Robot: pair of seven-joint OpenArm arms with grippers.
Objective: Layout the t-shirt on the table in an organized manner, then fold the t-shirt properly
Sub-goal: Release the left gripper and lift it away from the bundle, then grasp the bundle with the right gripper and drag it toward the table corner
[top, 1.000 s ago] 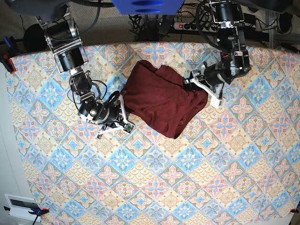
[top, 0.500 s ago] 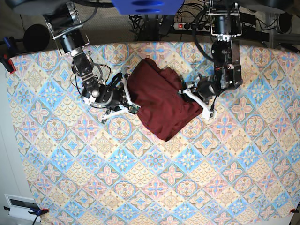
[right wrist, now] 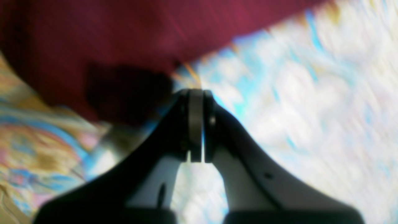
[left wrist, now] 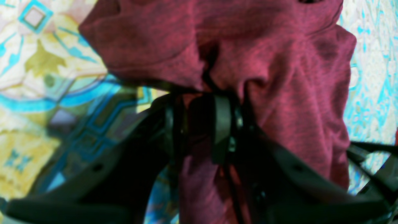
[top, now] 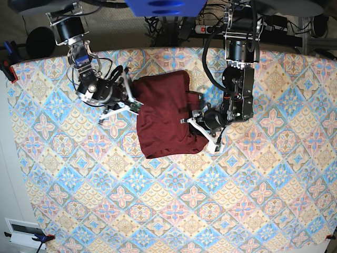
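Pastel-tiled worktop (top: 174, 211) carried maroon t-shirt (top: 163, 118), bunched, at far-centre. Left end effector (left wrist: 202, 124) at shirt's right edge, clamped on fabric fold. Right end effector (right wrist: 196, 124) at shirt's upper-left edge, pinched together, nothing visibly between tips.

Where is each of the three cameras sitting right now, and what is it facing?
Base: overhead, facing straight down on the table, the t-shirt and both arms.
Left wrist: behind the left claw, looking along its fingers, which pinch bunched t-shirt fabric.
Right wrist: behind the right claw, shut on nothing, facing the blurred table and the shirt edge.
Shared: all three show the maroon t-shirt on the patterned table; the base view shows the left claw and the right claw.
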